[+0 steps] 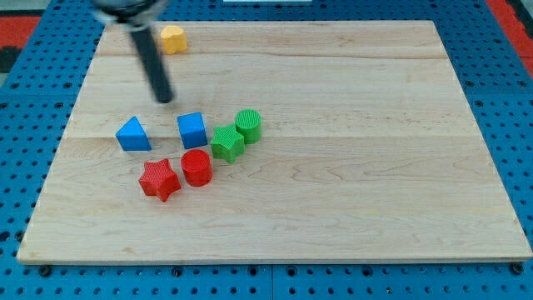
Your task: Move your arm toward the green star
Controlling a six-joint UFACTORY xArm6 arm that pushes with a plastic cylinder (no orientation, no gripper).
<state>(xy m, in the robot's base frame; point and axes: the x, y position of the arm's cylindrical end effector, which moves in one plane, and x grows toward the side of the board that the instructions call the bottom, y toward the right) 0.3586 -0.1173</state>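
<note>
The green star [226, 142] lies left of the board's middle, touching the green cylinder [248, 125] at its upper right. My tip [165, 99] is on the board up and to the left of the star, above the gap between the blue triangle [133, 134] and the blue cube [191, 130]. The rod leans up toward the view's top left. The tip touches no block.
A red cylinder [196, 167] and a red star [159, 180] lie below the blue blocks. A yellow block [172, 38] sits near the board's top edge. The wooden board [350, 167] rests on a blue pegboard.
</note>
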